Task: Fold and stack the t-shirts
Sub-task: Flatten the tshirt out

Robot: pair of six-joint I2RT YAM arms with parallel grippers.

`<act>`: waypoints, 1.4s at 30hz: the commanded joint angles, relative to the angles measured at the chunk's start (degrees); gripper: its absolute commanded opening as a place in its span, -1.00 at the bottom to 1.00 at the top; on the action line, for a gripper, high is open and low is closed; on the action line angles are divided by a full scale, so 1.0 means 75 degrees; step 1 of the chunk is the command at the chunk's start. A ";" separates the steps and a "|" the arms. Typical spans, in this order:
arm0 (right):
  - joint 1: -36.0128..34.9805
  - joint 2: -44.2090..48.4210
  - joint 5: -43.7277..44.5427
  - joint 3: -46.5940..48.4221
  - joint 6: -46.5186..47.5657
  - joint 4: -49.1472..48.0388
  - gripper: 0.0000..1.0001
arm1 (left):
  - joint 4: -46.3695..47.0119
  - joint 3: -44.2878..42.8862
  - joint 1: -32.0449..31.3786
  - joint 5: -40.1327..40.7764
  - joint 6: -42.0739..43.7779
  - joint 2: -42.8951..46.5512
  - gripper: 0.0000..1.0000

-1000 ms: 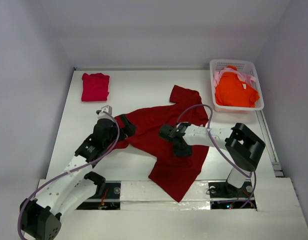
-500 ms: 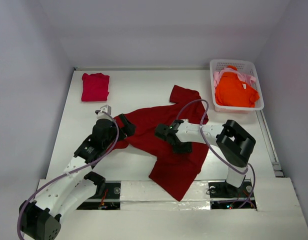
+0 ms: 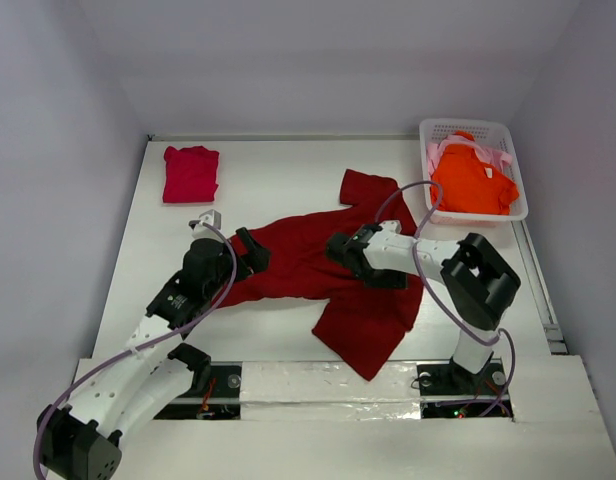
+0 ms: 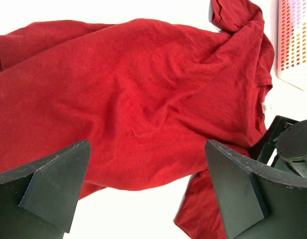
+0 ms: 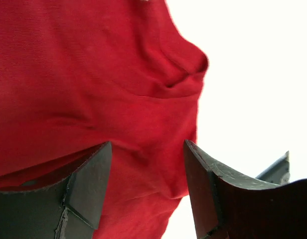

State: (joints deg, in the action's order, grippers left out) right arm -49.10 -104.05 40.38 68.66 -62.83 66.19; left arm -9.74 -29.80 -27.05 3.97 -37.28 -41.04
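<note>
Flattening the dark red t-shirt (image 3: 308, 262) for folding.
It lies rumpled left of the basket (image 3: 470, 123); the left gripper (image 4: 146, 172) and right gripper (image 5: 146, 184) hang over it, jaws spread and empty. Next probably calls for pinching its edges.

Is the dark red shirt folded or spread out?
Spread out, not folded: the dark red shirt lies rumpled across the table, one sleeve sticking out toward the basket.

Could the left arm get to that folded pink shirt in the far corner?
Probably yes. Only bare table lies between the left tool and the pink shirt, and the tool is open and empty. It faces the red shirt, so it would have to turn.
</note>
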 commanded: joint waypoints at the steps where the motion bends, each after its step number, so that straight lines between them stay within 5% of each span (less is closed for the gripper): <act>1: 0.0102 0.0490 0.0523 -0.0283 -0.0201 0.0245 0.30 | 0.0079 -0.0222 -0.0038 0.0092 0.0130 0.0128 0.98; 13: 0.0102 0.1205 0.0077 -0.0847 -0.0283 0.0244 0.30 | 0.0173 -0.0351 -0.0038 0.0010 0.0154 -0.0048 0.98; 22: 0.0102 0.1346 0.0171 0.0793 0.0523 0.0116 0.30 | 0.0056 -0.0468 -0.0038 0.0092 0.0177 -0.0036 0.98; 34: 0.0102 0.1288 -0.1339 0.0630 0.1568 -0.1899 0.28 | 0.0255 -0.0421 -0.0038 0.0221 0.0107 -0.0224 0.98; 42: 0.0032 0.2316 -0.2547 -0.0049 0.1873 -0.3362 0.29 | 0.1495 -0.0187 -0.0038 0.0513 -0.0010 -0.0738 0.98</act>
State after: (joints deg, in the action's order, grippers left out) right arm -48.36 -92.16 25.58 69.28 -50.30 48.31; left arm -5.30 -30.76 -27.05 5.76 -37.15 -44.99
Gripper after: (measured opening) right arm 0.645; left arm 0.990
